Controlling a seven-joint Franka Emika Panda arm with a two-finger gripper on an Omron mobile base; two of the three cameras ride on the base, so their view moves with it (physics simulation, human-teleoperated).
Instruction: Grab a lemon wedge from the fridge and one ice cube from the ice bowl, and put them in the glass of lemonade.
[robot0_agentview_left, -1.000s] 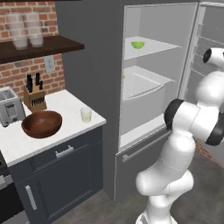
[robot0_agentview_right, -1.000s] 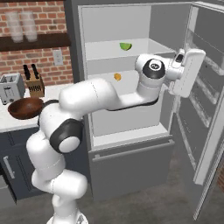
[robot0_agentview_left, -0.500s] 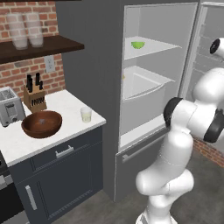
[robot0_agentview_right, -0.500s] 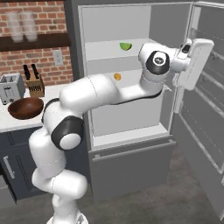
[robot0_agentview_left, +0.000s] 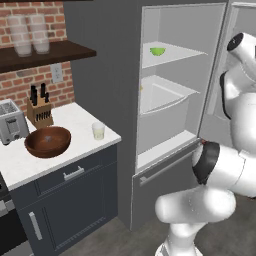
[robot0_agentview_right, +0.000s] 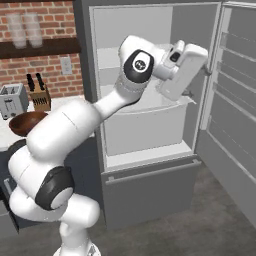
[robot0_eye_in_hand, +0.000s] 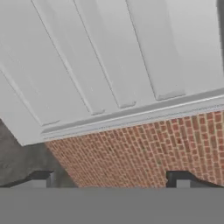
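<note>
Nearest to me, the white arm bends up from the floor and reaches toward the open fridge (robot0_agentview_left: 127, 60) door. In the hand view the gripper (robot0_eye_in_hand: 111, 178) has its two dark tips set wide apart with nothing between them, facing the ribbed pale inside of the fridge door (robot0_eye_in_hand: 109, 57) with red brick wall (robot0_eye_in_hand: 148, 148) beyond its lower edge. In the right base view the hand (robot0_agentview_right: 182, 70) sits at about 2 o'clock from the arm's elbow, up near the hinge side of the door.

On the bench (robot0_agentview_left: 75, 145), the glass of lemonade (robot0_agentview_left: 98, 131) stands upright near the front right corner, holding pale liquid. The ice bowl (robot0_agentview_left: 48, 141) lies at its 9 o'clock, near but apart from it; any ice cube inside is too small for me to make out. Behind the bowl, toward 11 o'clock, sits a toaster (robot0_agentview_left: 11, 121), and at 12 o'clock a knife block (robot0_agentview_left: 39, 111) against the brick.

Farther in, a lime wedge (robot0_agentview_left: 157, 51) rests on the fridge's top shelf (robot0_agentview_left: 175, 52), a small bright green piece well apart from the gripper. Frosted jars (robot0_agentview_left: 29, 34) stand on the dark wall shelf (robot0_agentview_left: 47, 54) above the bench.

I can read no labels or writing anywhere.
</note>
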